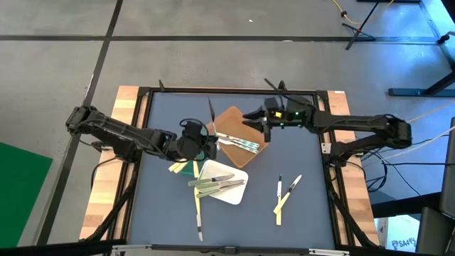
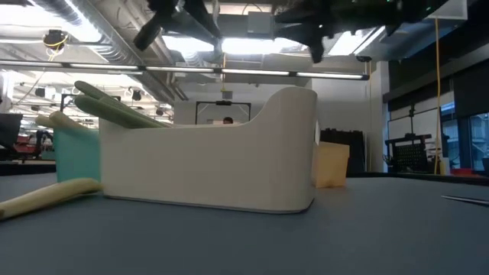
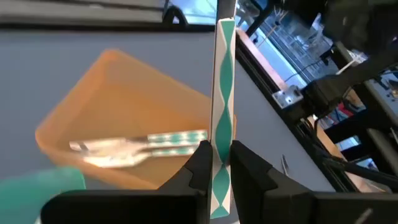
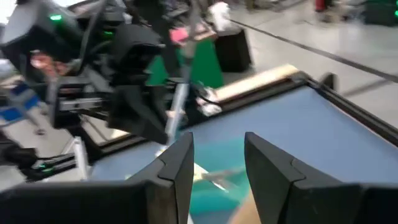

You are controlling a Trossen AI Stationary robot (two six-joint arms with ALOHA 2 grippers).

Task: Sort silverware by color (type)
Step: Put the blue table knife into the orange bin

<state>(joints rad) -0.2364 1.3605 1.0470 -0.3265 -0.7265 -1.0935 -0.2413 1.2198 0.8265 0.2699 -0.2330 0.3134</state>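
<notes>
Left claw (image 3: 216, 163) pinching utensil (image 3: 222, 112), above brown tray (image 3: 124, 93)

Robotics lab or industrial workspace. Grey concrete floor (image 1: 213, 18) with dark seam lines around a framed work table (image 1: 306, 213) with wooden edge boards. Low view shows exposed ceiling ducts (image 2: 114, 46), pipes, strip lighting (image 2: 252, 46), open hall with equipment racks (image 2: 409, 149) behind. Yellow cable (image 1: 348, 14), stand legs (image 1: 366, 28) and loose wiring near the rig.

light: bright overhead | glare: ceiling, low view | blur: right wrist
</notes>
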